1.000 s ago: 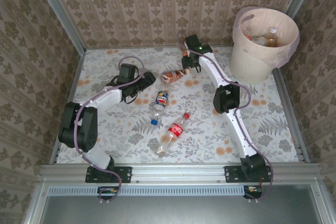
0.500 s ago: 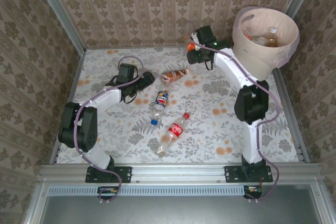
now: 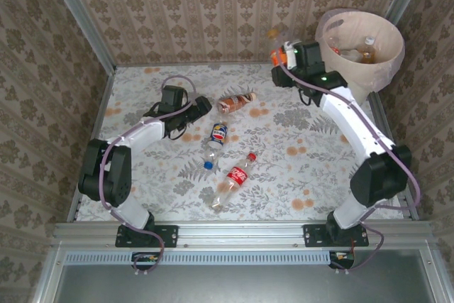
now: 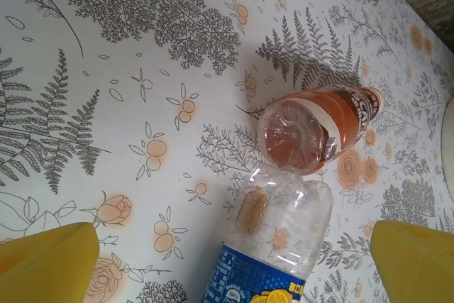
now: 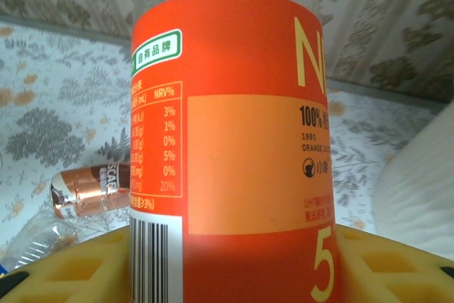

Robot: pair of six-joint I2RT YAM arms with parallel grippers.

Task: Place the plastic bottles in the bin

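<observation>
My right gripper [image 3: 283, 56] is shut on an orange-labelled bottle [image 5: 234, 140], held upright just left of the cream-white bin [image 3: 355, 79]; its yellow fingers [image 5: 71, 267] press the label from both sides. Bottles lie inside the bin [image 3: 367, 48]. Three bottles lie on the table: a brown-labelled one [image 3: 236, 102], a blue-labelled one [image 3: 217, 138] and a red-labelled one [image 3: 233, 176]. My left gripper [image 3: 201, 107] stands open low over the table, left of the brown bottle [image 4: 319, 129], with nothing between its wide-spread fingers [image 4: 42, 260].
Patterned walls and metal posts close in the table on three sides. The bin fills the far right corner, its bag-lined rim [image 5: 425, 175] close beside the held bottle. Open floral tablecloth [image 3: 298, 175] lies in the middle and near right.
My right arm has swung right and lifted, carrying the orange-labelled bottle from beside the brown bottle to the bin's left side. The left arm has not moved.
</observation>
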